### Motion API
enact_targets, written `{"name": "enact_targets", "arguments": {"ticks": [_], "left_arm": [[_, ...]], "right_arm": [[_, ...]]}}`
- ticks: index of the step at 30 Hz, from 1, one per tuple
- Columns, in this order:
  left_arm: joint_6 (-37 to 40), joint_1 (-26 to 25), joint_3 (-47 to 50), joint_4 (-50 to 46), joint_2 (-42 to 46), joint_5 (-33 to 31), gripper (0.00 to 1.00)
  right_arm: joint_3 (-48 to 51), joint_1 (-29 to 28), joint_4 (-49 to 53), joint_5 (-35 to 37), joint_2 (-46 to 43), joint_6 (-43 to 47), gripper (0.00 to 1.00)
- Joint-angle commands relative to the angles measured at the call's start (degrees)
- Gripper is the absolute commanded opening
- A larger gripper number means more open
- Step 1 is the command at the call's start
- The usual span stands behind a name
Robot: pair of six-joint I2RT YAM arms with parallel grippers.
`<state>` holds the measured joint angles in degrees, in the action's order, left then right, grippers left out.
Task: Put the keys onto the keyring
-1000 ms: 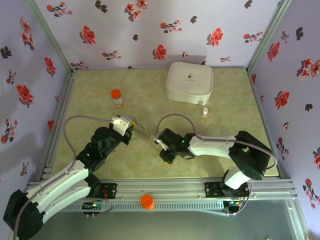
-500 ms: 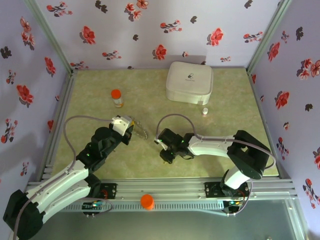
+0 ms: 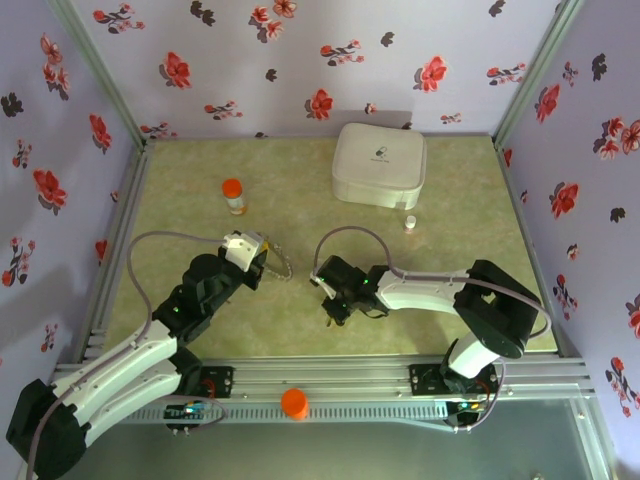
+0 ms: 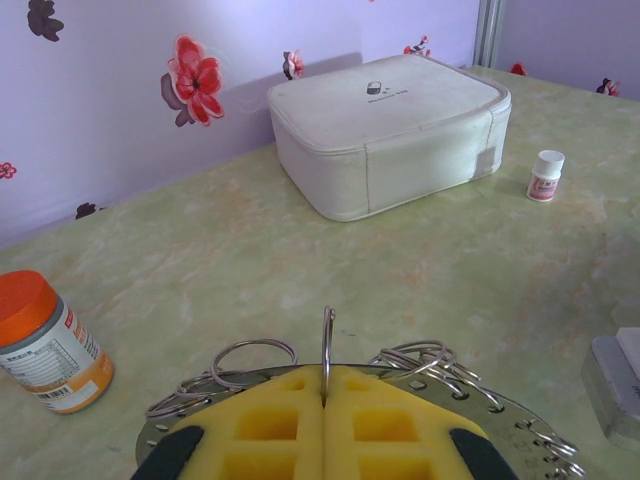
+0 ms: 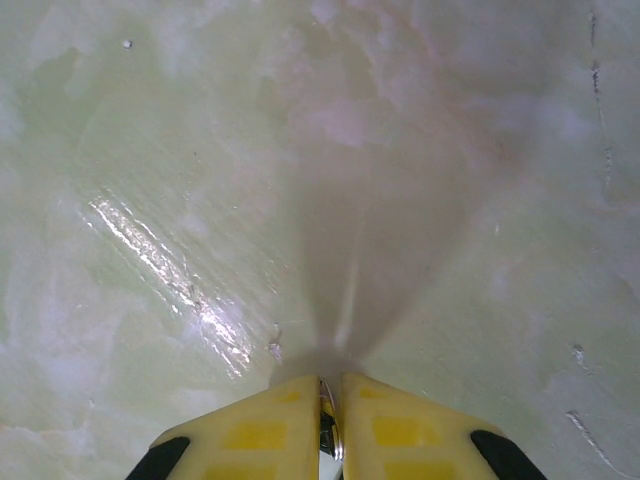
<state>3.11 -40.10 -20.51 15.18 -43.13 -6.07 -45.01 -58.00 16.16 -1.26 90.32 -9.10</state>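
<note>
My left gripper [image 4: 325,385] is shut on a thin split ring of the keyring [image 4: 327,340], which stands upright between the yellow pads. The keyring's wide flat holed band [image 4: 530,430] and several more small rings [image 4: 245,360] fan out in front of the pads. From above, the keyring [image 3: 283,264] hangs just right of the left gripper [image 3: 262,262]. My right gripper [image 3: 331,312] points down close over the table a little to the right of it. Its pads [image 5: 400,425] are slightly open around a small metal key [image 5: 330,440] seen edge-on and mostly hidden.
An orange-capped bottle [image 3: 233,195] stands at the back left and also shows as a bottle [image 4: 45,340] in the left wrist view. A white rounded box [image 3: 379,165] and a tiny white bottle [image 3: 409,223] sit at the back right. Patterned walls enclose the table.
The right gripper has shifted slightly. The left gripper has stayed in place, and the keyring has swung a little.
</note>
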Motion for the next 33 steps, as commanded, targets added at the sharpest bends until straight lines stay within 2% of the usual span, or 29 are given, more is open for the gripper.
{"name": "enact_targets", "arguments": {"ticks": [1, 12, 33], "left_arm": [[0.31, 0.38, -2.34, 2.21, 0.14, -1.32, 0.0], [0.4, 0.37, -2.6, 2.81, -0.79, -1.24, 0.0], [0.64, 0.37, -2.67, 2.45, -0.66, -1.23, 0.0]], "right_arm": [[0.12, 0.35, -0.08, 0.91, -1.39, -0.37, 0.12], [1.31, 0.39, 0.62, 0.31, -3.56, -1.04, 0.15], [0.63, 0.35, 0.35, 0.11, -0.85, -1.0, 0.15]]}}
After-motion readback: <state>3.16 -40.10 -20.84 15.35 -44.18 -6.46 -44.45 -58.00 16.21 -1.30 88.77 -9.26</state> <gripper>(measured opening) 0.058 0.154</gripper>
